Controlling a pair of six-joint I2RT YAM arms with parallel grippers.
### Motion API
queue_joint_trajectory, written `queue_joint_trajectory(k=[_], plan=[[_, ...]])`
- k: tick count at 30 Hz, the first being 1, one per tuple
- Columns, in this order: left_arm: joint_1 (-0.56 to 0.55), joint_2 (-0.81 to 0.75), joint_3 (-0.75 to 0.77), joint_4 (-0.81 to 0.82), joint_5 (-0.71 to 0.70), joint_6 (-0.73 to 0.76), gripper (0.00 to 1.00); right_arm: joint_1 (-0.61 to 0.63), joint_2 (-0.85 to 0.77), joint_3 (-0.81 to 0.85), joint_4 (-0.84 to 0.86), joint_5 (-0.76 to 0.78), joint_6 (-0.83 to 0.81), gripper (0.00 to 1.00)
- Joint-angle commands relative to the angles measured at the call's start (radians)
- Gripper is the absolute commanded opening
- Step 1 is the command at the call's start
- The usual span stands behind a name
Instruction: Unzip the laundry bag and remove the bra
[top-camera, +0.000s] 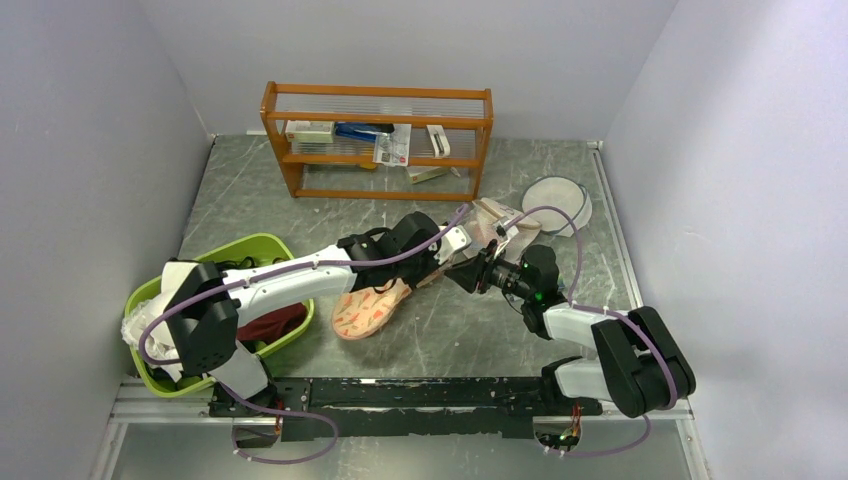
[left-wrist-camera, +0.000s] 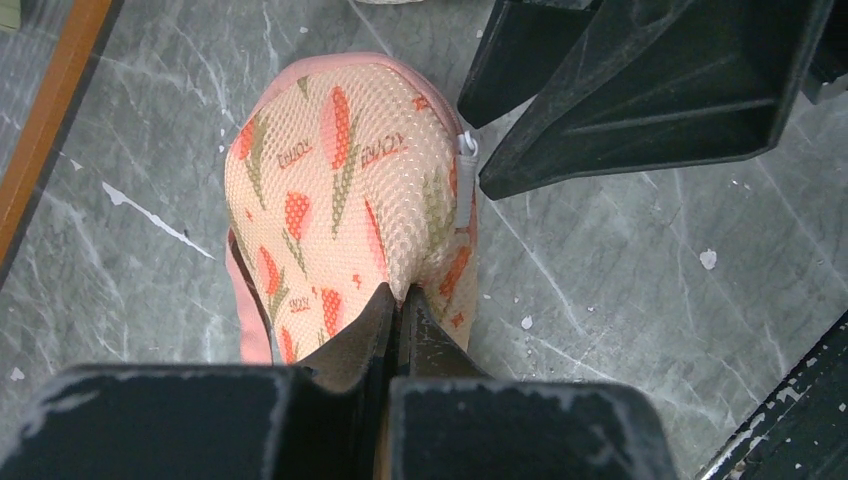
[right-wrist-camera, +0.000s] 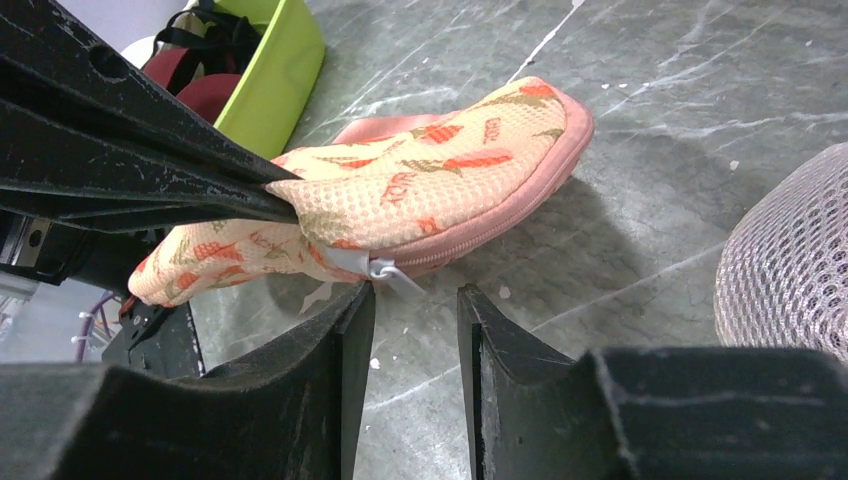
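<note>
The peach-pink flower-print laundry bag (top-camera: 372, 310) hangs from my left gripper above the table's middle, its far lobe (left-wrist-camera: 340, 170) raised. My left gripper (left-wrist-camera: 400, 295) is shut on a fold of the bag's mesh top (right-wrist-camera: 420, 190). Its dark fingers (right-wrist-camera: 150, 170) reach in from the left in the right wrist view. The white zip pull (right-wrist-camera: 395, 275) hangs at the bag's seam, just off the tip of the left finger of my right gripper (right-wrist-camera: 415, 300). That gripper stands open, nothing between its pads. In the top view the right gripper (top-camera: 462, 275) sits just to the right of the left one (top-camera: 465, 243). The bra is in the green basket.
A green basket (top-camera: 250, 250) holding dark maroon cloth stands at the left. A wooden rack (top-camera: 380, 140) stands at the back. A white mesh bag (top-camera: 557, 203) lies to the right of the grippers, close beside my right gripper (right-wrist-camera: 800, 260).
</note>
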Motion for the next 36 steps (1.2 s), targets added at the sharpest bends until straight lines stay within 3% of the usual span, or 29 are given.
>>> queue_joint_trajectory(k=[1,6,19,27,36], plan=[[-0.012,-0.009,0.023,0.002,0.034,0.015,0.07,-0.010,0.003,0.002,0.041,-0.004,-0.011,0.37],[-0.017,-0.008,0.026,-0.001,0.042,0.015,0.07,-0.013,0.015,0.003,0.054,-0.018,-0.007,0.35],[-0.020,-0.008,0.025,-0.003,0.012,0.017,0.07,-0.014,-0.009,-0.002,0.023,0.011,-0.023,0.08],[-0.023,-0.006,0.026,-0.007,0.012,0.019,0.07,-0.015,-0.028,0.001,-0.025,0.054,-0.040,0.00],[-0.034,-0.013,0.022,-0.009,0.057,0.034,0.07,-0.017,-0.064,0.032,-0.228,0.332,-0.058,0.00]])
